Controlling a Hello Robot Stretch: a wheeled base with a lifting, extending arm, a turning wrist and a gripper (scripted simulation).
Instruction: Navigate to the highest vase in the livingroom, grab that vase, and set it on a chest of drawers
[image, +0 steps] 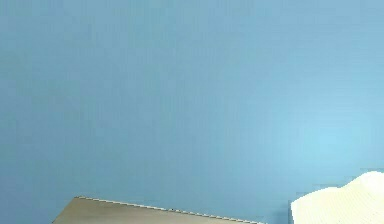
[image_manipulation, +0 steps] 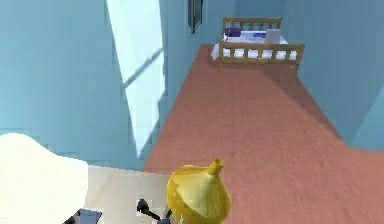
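Observation:
A yellow vase (image_manipulation: 200, 194) with a pointed top and round belly stands out at the bottom middle of the arm side view, its base cut off by the picture's edge. Just left of it, the gripper's dark body (image_manipulation: 148, 210) pokes up over a pale tabletop (image_manipulation: 115, 188). I cannot tell whether the gripper holds anything, or whether the vase rests on the top. The same tan top (image: 130, 212) shows along the forward view's bottom edge, against a blue wall (image: 190, 90).
A white rounded object (image_manipulation: 35, 175) sits on the top at the arm side view's left, and again at the forward view's bottom right (image: 345, 200). Red-brown floor (image_manipulation: 270, 120) runs out to a wooden bed (image_manipulation: 258, 45). A patch of sunlight falls on the blue wall.

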